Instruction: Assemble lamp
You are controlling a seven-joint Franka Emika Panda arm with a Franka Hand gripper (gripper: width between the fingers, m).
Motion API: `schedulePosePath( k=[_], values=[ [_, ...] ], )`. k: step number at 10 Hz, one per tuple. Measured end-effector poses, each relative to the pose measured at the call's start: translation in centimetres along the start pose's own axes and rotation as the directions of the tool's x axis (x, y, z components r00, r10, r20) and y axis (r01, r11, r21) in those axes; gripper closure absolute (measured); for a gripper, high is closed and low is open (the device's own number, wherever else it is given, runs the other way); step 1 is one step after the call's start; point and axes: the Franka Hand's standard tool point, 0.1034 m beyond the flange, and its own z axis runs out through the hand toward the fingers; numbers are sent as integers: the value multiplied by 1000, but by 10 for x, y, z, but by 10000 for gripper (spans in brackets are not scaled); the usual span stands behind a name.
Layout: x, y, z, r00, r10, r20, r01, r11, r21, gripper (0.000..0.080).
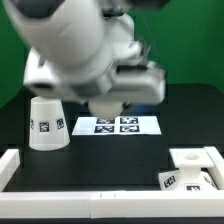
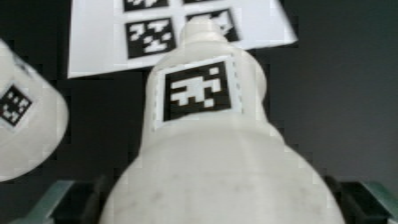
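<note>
the claw straddles a tagged white part, likely the bulb, beside the marker board, between shade and base. it grips the part. centre the part, squeeze evenly, lift straight.

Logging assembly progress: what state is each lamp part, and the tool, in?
Tool: straddling bulb; gripping it.
Bulb: between tool's fingers, not on base.
Base: nothing mounted on it.
Shade: upright on table, unmounted.
</note>
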Motion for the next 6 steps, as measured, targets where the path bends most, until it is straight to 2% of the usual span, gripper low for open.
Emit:
schedulePosePath(
  k=[1,3,4,5,6],
  values=[
    [8,-3,-6,997,-8,-72,8,1000,0,223],
    [12,-5,-11,977,-10,-213,12,1000,9,223],
    [11,-15,-19,961,12,-275,-7,1000,19,223],
    [4,-44,-39,927,-6,-376,14,1000,20,223],
    [3,-67,-56,872,-40,-489,52,999,11,223]
  ],
)
